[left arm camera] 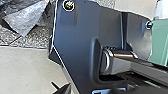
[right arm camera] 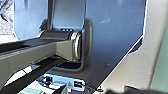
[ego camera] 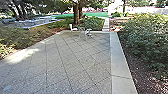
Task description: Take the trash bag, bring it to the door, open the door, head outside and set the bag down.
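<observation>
Speckled paving (ego camera: 75, 60) forms the yard surface. A pale concrete border (ego camera: 120, 60) bounds its right edge, with shrubs (ego camera: 147, 37) beyond. Light-coloured outdoor furniture (ego camera: 74, 29) stands at the far edge, in front of a tree (ego camera: 76, 13). Trash bag (left arm camera: 26, 20): crumpled, positioned on the speckled paving, near a pale slab (left arm camera: 23, 66). Left gripper and right gripper: spread or closed state cannot be determined.
</observation>
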Motion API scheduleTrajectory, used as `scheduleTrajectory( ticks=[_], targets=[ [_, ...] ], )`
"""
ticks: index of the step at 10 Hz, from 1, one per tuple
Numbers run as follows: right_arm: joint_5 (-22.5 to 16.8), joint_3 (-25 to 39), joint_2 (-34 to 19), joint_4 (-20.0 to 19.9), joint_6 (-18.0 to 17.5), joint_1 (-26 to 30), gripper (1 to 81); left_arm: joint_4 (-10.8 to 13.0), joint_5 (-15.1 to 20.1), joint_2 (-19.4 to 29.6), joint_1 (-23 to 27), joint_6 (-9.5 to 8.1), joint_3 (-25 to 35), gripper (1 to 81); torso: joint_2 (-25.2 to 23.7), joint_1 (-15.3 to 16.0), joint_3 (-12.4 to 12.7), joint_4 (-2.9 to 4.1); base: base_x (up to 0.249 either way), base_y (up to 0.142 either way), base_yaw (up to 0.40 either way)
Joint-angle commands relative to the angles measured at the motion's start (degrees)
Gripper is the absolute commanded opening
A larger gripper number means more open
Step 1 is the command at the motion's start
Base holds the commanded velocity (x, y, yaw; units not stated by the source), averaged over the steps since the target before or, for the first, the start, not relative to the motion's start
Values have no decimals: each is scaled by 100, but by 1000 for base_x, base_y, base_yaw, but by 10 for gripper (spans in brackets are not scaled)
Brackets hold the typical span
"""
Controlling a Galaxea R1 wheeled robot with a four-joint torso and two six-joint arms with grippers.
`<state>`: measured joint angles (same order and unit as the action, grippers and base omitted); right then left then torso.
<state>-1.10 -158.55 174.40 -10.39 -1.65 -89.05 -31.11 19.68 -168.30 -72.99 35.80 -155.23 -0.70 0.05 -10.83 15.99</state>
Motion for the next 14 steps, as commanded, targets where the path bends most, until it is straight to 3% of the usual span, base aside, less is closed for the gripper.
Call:
scheduleTrajectory(
  ticks=[1,2,3,4,5,6,8,10,11,13,14],
  targets=[
    [-409,45,36,-16,-29,102,811,35,134,-142,-150,347,-25,811,0,0,310,-414,0,0,0],
    [-409,45,54,-16,-29,111,811,35,107,-177,-247,436,-25,811,0,0,387,-533,0,0,0],
    [-409,45,71,-7,-29,119,811,35,107,-213,-326,471,-25,811,-2,-2,168,-260,0,0,0],
    [-409,45,71,-7,-29,120,811,44,72,-257,-414,480,-25,811,-7,-5,221,-405,0,0,0],
    [-409,45,71,-7,-29,111,811,79,-113,-327,-528,533,-25,811,-9,-5,247,-488,0,0,0],
    [-409,45,71,-7,-29,111,811,96,-463,-397,-669,550,-33,811,-9,-5,602,-498,0,0,0],
    [-409,45,80,-7,-29,119,811,79,-1131,-494,-871,542,-33,811,-9,-5,904,-498,0,0,0],
    [-400,53,89,-7,-29,120,811,44,-1212,-521,-907,515,-33,811,-11,-5,1224,-498,0,0,0],
    [-400,53,89,-7,-29,120,811,35,-1220,-529,-906,498,-33,811,-13,-5,883,-498,0,0,0],
    [-400,53,106,-16,-29,93,811,8,-1581,-626,-968,480,-148,811,-20,-5,1032,-498,0,0,0],
    [-330,53,142,-16,-29,67,811,8,-2142,-731,-1021,489,-279,811,-20,-5,1056,-498,0,0,0]
  ],
)
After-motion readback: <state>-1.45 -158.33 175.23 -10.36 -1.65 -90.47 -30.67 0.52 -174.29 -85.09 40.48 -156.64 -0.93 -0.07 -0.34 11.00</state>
